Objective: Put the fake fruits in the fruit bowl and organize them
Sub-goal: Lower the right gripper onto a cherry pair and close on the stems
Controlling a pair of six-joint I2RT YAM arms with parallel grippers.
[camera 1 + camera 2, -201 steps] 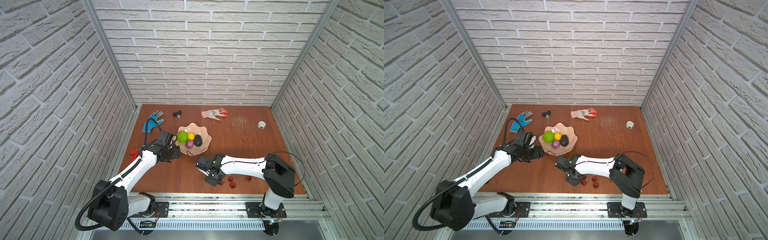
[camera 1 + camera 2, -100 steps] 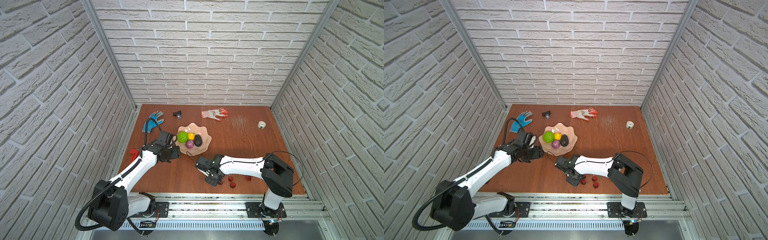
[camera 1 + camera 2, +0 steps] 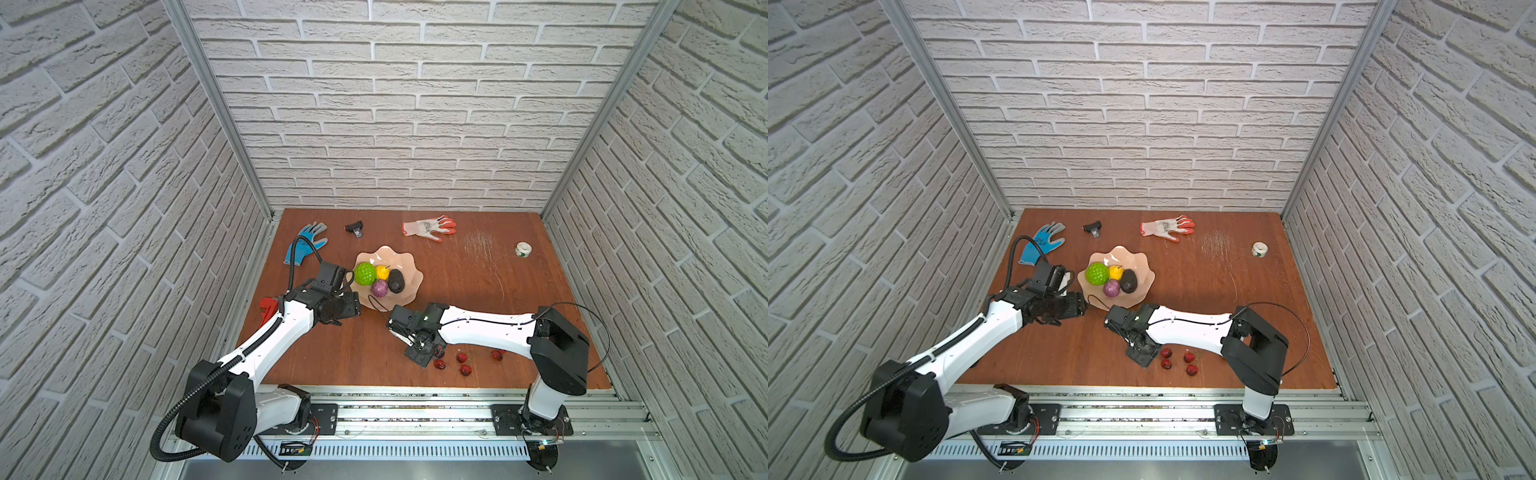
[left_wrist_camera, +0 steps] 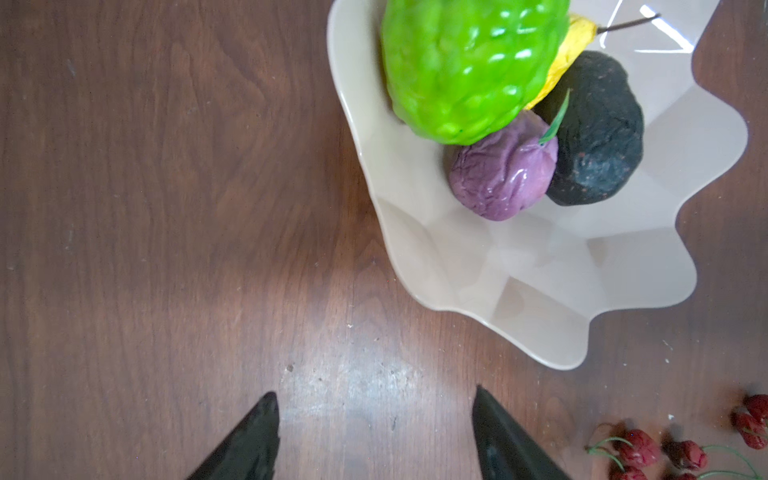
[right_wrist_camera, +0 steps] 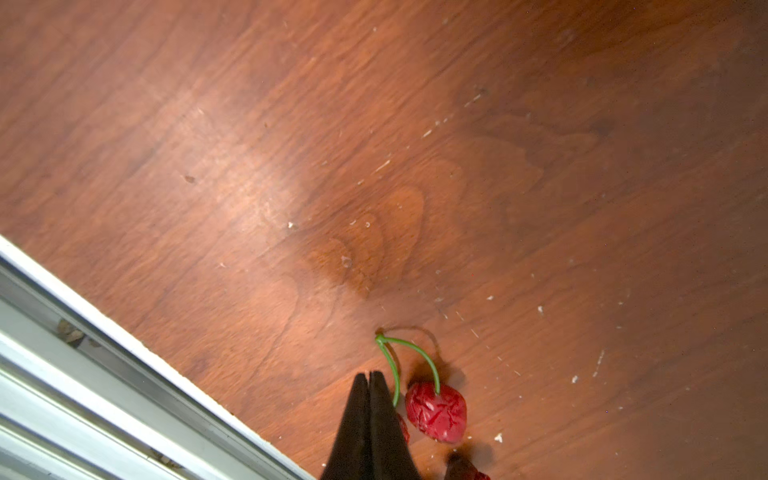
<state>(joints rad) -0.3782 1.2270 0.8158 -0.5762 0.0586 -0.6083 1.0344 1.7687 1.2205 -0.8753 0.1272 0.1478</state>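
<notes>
1. Bare tabletop (image 3: 478, 291), centre right in both top views: open passage between fruit bowl (image 3: 413, 282) and tape roll (image 3: 523, 249).
2. Lower centre: open strip between left arm (image 3: 266, 343) and right arm (image 3: 486, 330).
3. Obstacles: right arm across lower right, red berries (image 3: 461, 357) just beside it; blue glove (image 3: 305, 245), orange-white glove (image 3: 428, 227) along upper edge.

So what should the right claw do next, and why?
Probably reopen the right claw and shift it onto the cherry: its tips look shut on nothing, the green stem lies just beside them, and the cherry sits on the table, not in the fruit bowl.
</notes>
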